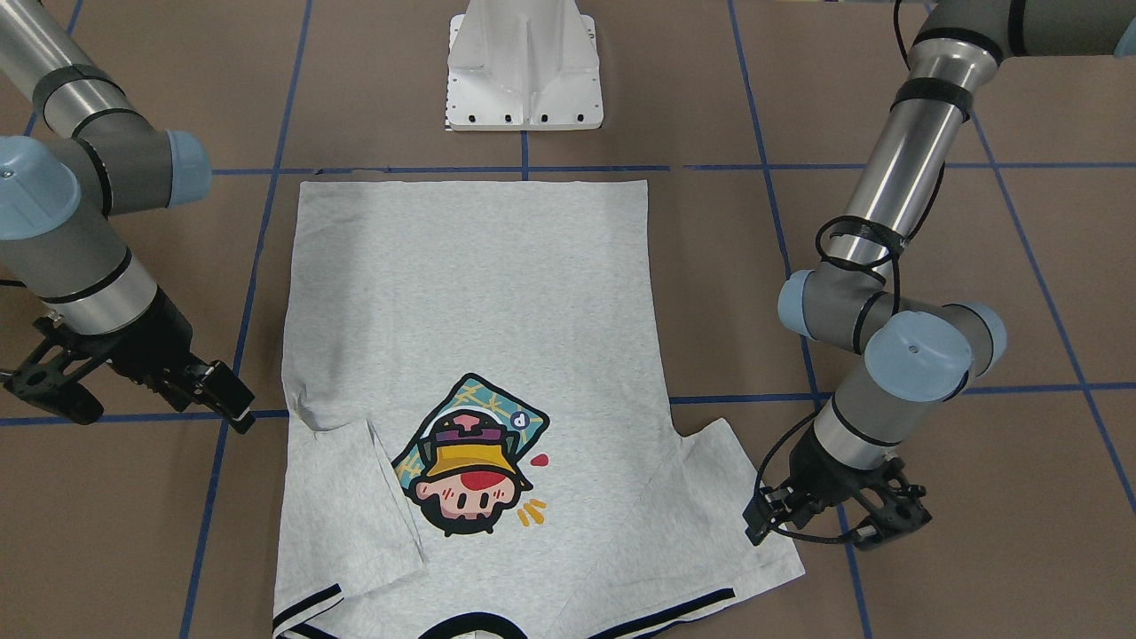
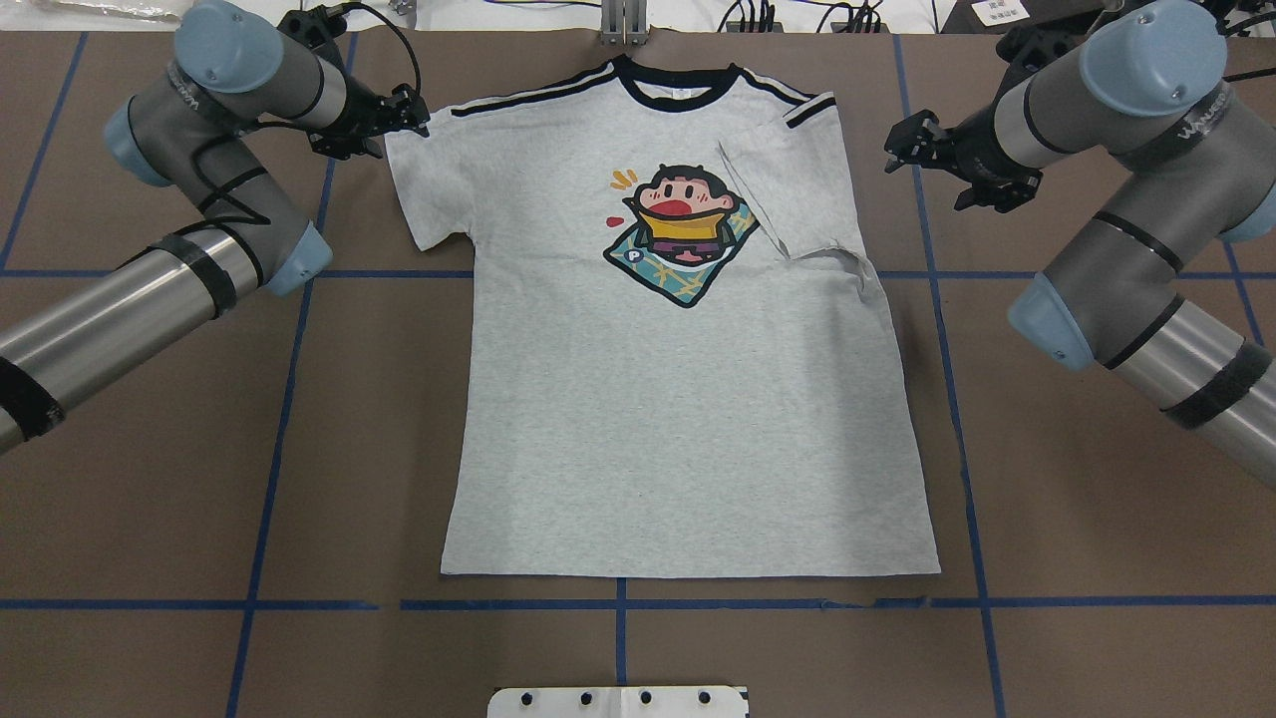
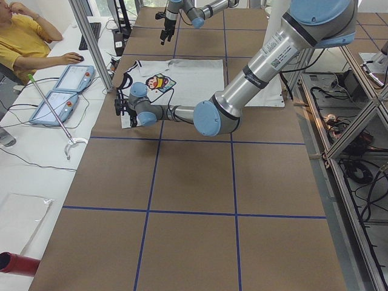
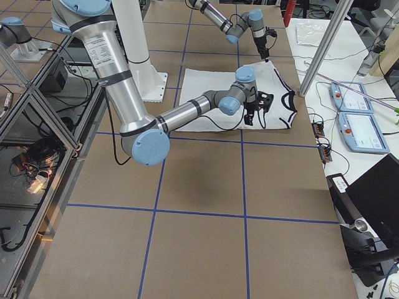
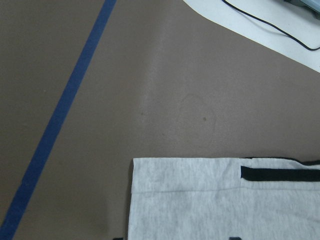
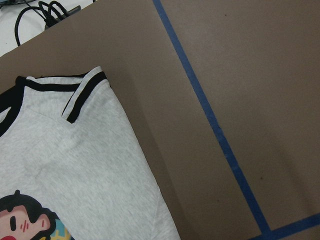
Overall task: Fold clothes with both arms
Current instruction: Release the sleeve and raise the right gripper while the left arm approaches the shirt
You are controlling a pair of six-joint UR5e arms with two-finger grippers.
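On the bench (image 2: 638, 648) the shirt (image 2: 678, 419) lies flat, print up; folding looks barely begun. Its right sleeve (image 2: 797, 189) is turned in over the chest, while the left sleeve (image 2: 424, 194) is still spread. The left tool (image 2: 384, 130), wide and empty, hovers at the left sleeve's edge. The right tool (image 2: 927, 170), wide and empty, is just beside the shirt's right shoulder.

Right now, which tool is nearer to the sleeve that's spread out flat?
Left. The left tool hovers at that sleeve, by its outer edge; the right tool sits beyond the shirt, past its opposite side.
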